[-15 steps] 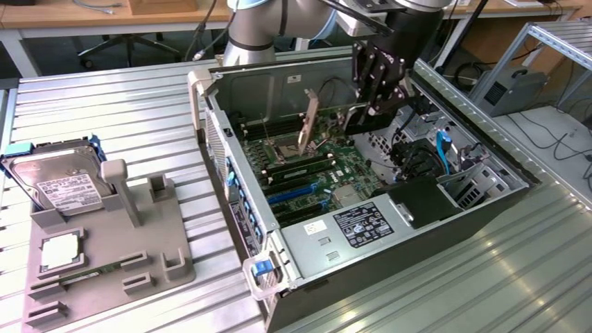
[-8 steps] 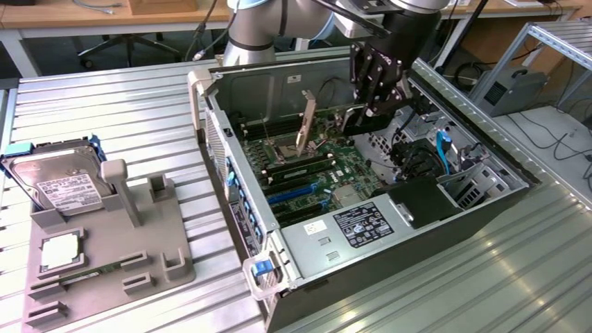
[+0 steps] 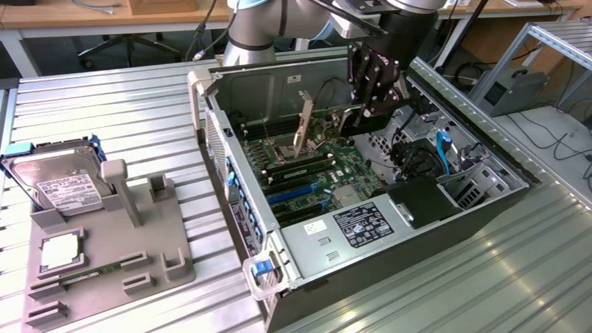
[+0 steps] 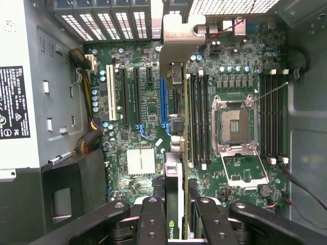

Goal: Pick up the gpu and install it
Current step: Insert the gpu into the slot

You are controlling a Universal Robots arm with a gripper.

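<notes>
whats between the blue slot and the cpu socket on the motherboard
In the wrist view, the gpu, seen edge-on, and next to it a bank of black memory slots on the side of the cpu socket.

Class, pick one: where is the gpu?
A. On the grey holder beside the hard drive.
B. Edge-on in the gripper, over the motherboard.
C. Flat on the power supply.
B: the gpu stands edge-on, clamped in the gripper, with the motherboard beyond it.
</notes>
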